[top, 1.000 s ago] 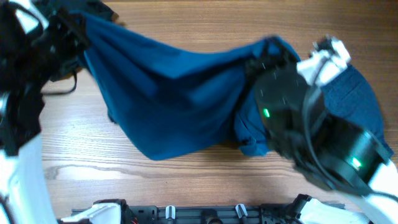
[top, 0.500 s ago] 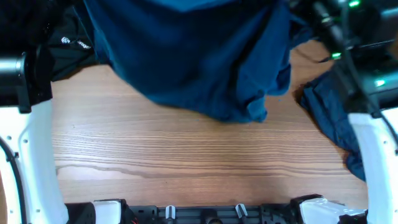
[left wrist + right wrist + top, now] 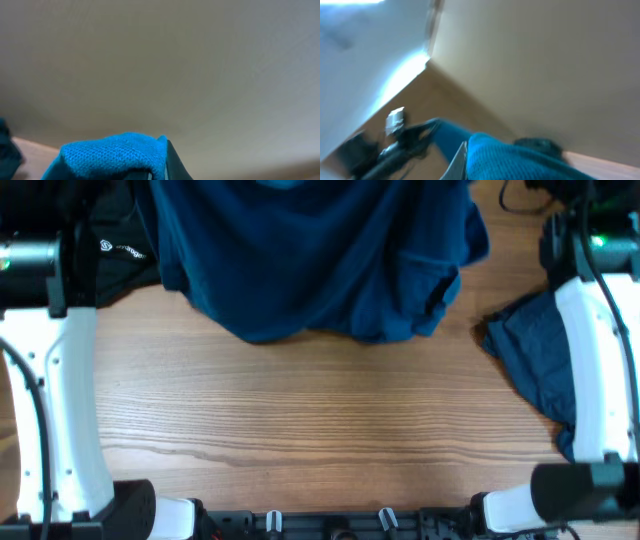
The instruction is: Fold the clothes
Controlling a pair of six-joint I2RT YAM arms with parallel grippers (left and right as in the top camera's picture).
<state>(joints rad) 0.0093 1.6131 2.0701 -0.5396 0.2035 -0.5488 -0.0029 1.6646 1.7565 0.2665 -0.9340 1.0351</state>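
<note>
A mid-blue T-shirt (image 3: 310, 260) hangs bunched over the far part of the table, its lower edge sagging onto the wood. Both grippers are past the top edge of the overhead view. In the left wrist view my left gripper (image 3: 156, 167) is shut on a fold of the T-shirt (image 3: 110, 155). In the right wrist view my right gripper (image 3: 466, 164) is shut on another part of the T-shirt (image 3: 520, 162). A darker blue garment (image 3: 535, 370) lies crumpled on the table at the right, partly behind my right arm (image 3: 590, 360).
A black item with a white logo (image 3: 115, 255) lies at the far left beside my left arm (image 3: 70, 380). A dark cable (image 3: 508, 195) shows at the far right. Bare wooden table (image 3: 320, 420) fills the middle and front.
Both arms have lifted the T-shirt and carried it toward the far edge. It now hangs higher and further back. The darker garment has stayed in place.
</note>
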